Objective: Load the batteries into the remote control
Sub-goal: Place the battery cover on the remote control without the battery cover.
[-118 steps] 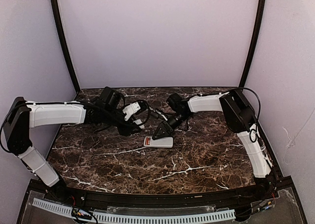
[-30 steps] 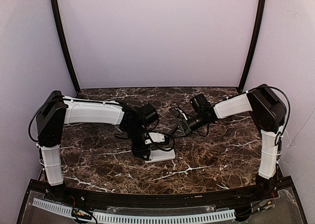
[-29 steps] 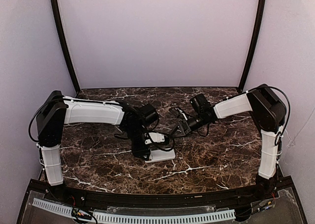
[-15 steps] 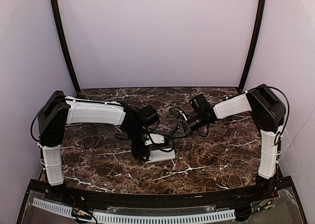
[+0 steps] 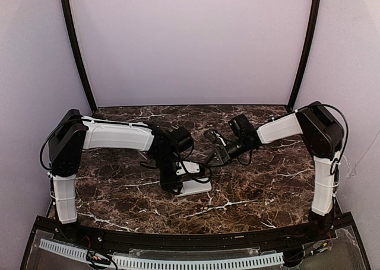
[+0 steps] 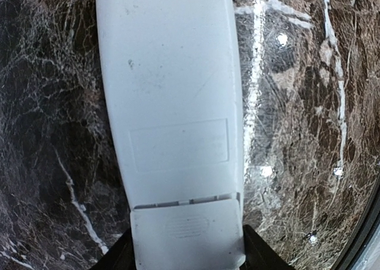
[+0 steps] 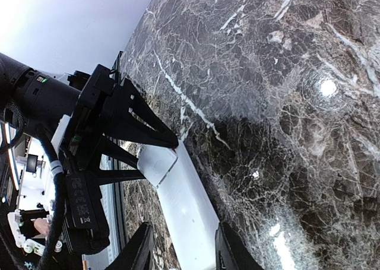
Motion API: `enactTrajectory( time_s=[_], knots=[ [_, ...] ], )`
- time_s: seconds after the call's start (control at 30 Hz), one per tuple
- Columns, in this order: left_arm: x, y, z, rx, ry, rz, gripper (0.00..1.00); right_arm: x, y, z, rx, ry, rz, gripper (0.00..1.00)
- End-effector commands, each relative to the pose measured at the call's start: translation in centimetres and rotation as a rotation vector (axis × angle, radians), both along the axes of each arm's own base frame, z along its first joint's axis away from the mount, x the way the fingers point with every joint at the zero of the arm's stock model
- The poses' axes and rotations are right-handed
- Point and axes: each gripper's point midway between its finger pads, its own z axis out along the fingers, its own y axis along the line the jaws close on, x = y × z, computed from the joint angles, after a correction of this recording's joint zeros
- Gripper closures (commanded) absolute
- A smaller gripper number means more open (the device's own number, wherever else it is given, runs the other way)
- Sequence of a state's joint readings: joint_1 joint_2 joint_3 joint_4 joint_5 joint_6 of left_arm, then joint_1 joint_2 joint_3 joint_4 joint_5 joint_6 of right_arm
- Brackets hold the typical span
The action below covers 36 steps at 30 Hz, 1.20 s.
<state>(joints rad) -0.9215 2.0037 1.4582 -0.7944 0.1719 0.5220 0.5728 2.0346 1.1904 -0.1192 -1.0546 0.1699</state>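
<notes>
Swung in from the back left, the left gripper (image 6: 187,258) straddles the slim white plastic remote control (image 6: 172,104), which lies back-up on the dark marble table (image 5: 249,187). I cannot tell whether it grips. Drawn back, the right gripper (image 7: 181,252) hovers part-open, empty.

White remote control (image 6: 172,104), white-veined brown table (image 6: 297,133)

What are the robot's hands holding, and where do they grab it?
The left gripper has its fingers against both sides of the remote control, at the end with the battery cover. Whether they squeeze it cannot be told. The right gripper holds nothing.
</notes>
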Motion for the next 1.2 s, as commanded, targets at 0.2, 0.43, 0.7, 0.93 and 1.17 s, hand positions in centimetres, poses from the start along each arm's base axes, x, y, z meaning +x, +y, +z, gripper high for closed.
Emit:
enactTrajectory(
  time_s=[0.2, 0.43, 0.7, 0.93, 1.17],
  knots=[
    [-0.5, -0.2, 0.3, 0.008, 0.028, 0.005, 0.42, 0.1, 0.0, -0.6, 0.009, 0.008, 0.003, 0.65],
    [-0.4, 0.1, 0.7, 0.016, 0.019, 0.009, 0.39, 0.1, -0.1, -0.5, 0.010, 0.008, 0.005, 0.65],
    [0.7, 0.6, 3.9, -0.168, -0.126, 0.019, 0.20, 0.1, -0.1, -0.4, 0.015, 0.006, 0.006, 0.65],
    [0.7, 1.3, 5.9, -0.500, -0.247, 0.043, 0.14, 0.0, 0.0, 0.0, 0.025, -0.003, 0.009, 0.64],
    [-0.3, 1.9, 5.7, -0.711, -0.318, 0.072, 0.07, 0.0, 0.0, 0.3, 0.034, -0.009, 0.015, 0.62]
  ],
)
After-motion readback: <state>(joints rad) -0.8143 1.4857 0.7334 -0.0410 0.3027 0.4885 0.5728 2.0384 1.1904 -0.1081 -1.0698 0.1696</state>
